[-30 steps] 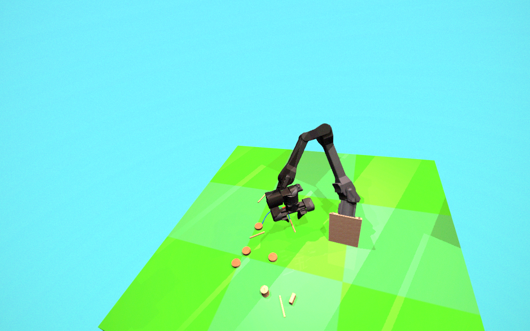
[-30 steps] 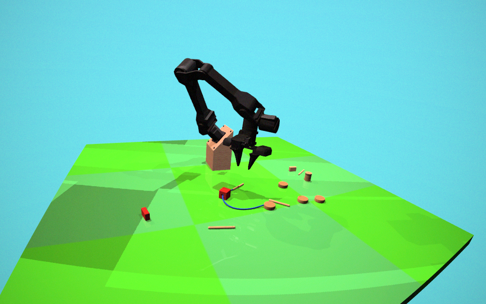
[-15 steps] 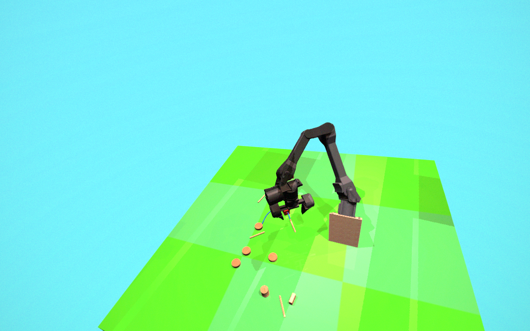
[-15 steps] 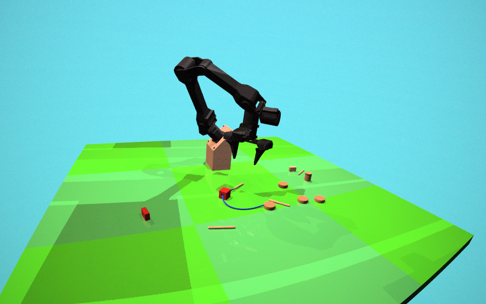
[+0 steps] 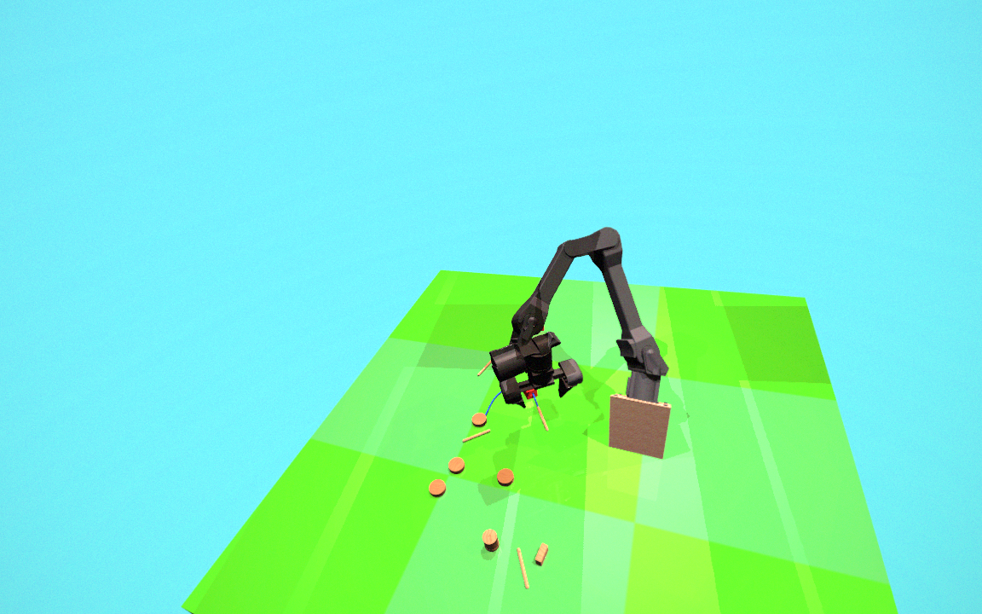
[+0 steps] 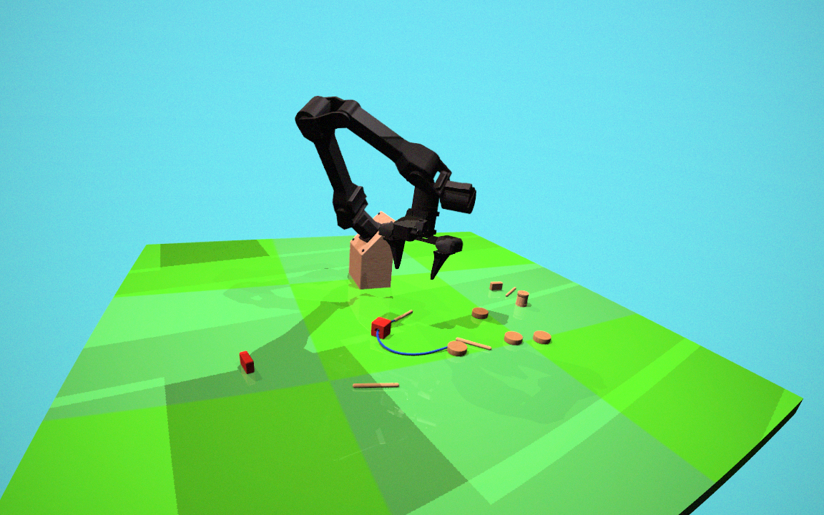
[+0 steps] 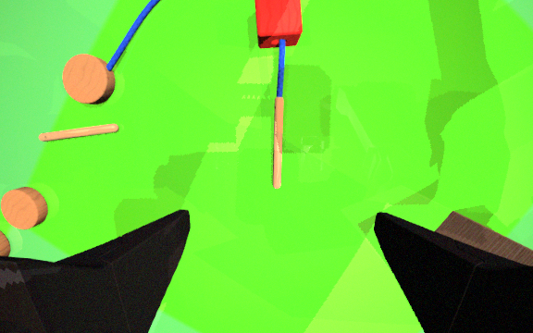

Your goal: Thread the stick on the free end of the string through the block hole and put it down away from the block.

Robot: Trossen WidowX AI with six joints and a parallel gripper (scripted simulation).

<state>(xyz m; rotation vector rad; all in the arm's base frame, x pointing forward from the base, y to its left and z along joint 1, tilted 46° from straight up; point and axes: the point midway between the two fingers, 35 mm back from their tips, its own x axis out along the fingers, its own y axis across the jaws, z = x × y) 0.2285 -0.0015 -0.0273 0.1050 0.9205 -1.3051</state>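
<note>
The red block [image 5: 530, 394] [image 6: 380, 327] [image 7: 278, 18] stands on the table. The blue string [image 5: 493, 401] [image 6: 410, 354] [image 7: 281, 69] runs from the round wooden button [image 5: 478, 419] [image 6: 456, 349] [image 7: 86, 79] into one side of the block and comes out at the opposite side. The stick [image 5: 542, 418] [image 6: 404, 315] [image 7: 278, 143] on its end lies on the table beyond that side, apart from the block, with a short length of string between. My gripper [image 5: 542, 399] [image 6: 414, 272] [image 7: 282, 214] is wide open and empty, raised above the table and touching nothing.
A loose stick [image 5: 476, 436] [image 6: 473, 343] [image 7: 79, 132] lies by the button; another [image 5: 483, 368] [image 6: 375, 385] lies farther off. A small red piece [image 6: 247, 362] stands apart. Several discs, a wooden spool [image 5: 490, 539] [image 6: 521, 298] and a small wooden piece [image 5: 541, 553] [image 6: 496, 286] are also out.
</note>
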